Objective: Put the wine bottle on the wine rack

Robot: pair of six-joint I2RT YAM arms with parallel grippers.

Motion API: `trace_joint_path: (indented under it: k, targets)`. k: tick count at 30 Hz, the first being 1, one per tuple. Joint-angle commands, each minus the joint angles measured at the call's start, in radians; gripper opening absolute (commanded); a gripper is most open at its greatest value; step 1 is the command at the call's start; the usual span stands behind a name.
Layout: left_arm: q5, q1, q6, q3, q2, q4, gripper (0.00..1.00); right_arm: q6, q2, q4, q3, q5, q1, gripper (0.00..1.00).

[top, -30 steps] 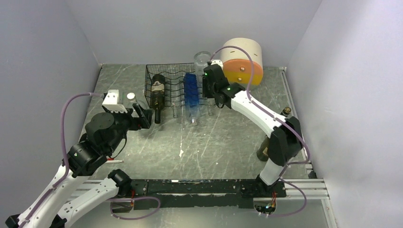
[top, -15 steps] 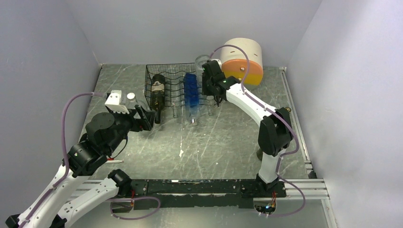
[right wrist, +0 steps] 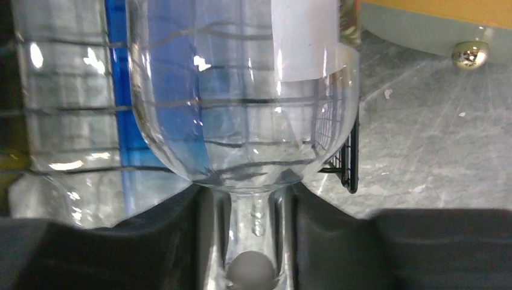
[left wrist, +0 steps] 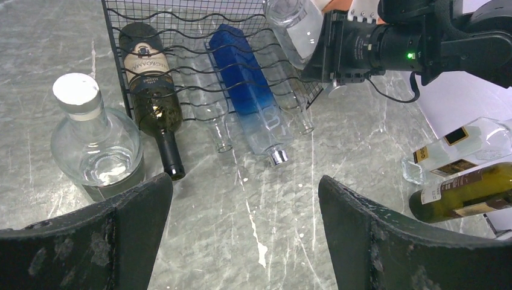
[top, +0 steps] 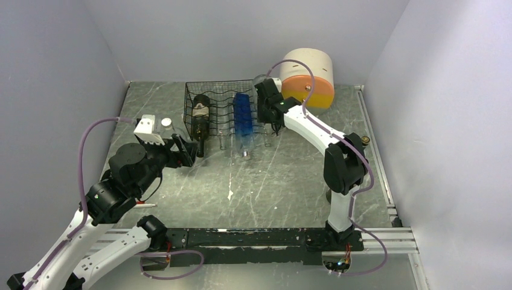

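Here the right claw (right wrist: 250, 208) is opening around the neck of a clear wine bottle (right wrist: 241, 90), whose white-labelled body juts over the right end of the black wire wine rack (top: 220, 83) (whether it rests on the wires I cannot tell). Lying in the rack are a blue bottle (left wrist: 244, 78) and, at the left, a dark green wine bottle (left wrist: 151, 84). To the right of the rack sits a round cream and orange drawer unit (top: 309, 75). The left claw (left wrist: 244, 187) hangs wide apart and empty over the tabletop (top: 272, 181), near a squat, white-capped clear bottle (left wrist: 96, 145) that stands just beside the rack.
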Motion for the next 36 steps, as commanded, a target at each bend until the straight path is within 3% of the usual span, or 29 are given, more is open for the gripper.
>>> trace_joint_path:
  k: [1, 3, 6, 13, 23, 30, 36]
  targets:
    - [0.015, 0.005, -0.007, 0.021, -0.004, -0.008, 0.94, -0.004, -0.027, 0.144, 0.062, 0.072, -0.002, 0.56]
    - [0.013, 0.005, -0.008, 0.021, -0.003, -0.01, 0.94, -0.018, -0.032, 0.155, 0.053, 0.067, -0.002, 0.68]
    - [0.027, 0.005, -0.001, 0.021, 0.002, -0.008, 0.94, -0.033, -0.047, 0.174, 0.036, 0.068, -0.002, 0.75]
    - [0.03, 0.005, 0.0, 0.02, 0.01, -0.003, 0.94, -0.056, -0.15, 0.198, -0.03, 0.072, -0.003, 0.76]
    - [0.038, 0.005, 0.014, 0.004, 0.012, 0.025, 0.94, -0.102, -0.493, 0.218, -0.286, 0.127, -0.003, 0.76]
    - [0.029, 0.005, 0.026, -0.026, 0.003, 0.048, 0.94, -0.107, -0.79, 0.071, -0.418, 0.373, -0.003, 0.76]
    - [0.025, 0.005, 0.036, -0.034, 0.013, 0.057, 0.94, -0.053, -0.915, -0.118, -0.408, 0.664, -0.004, 0.77]
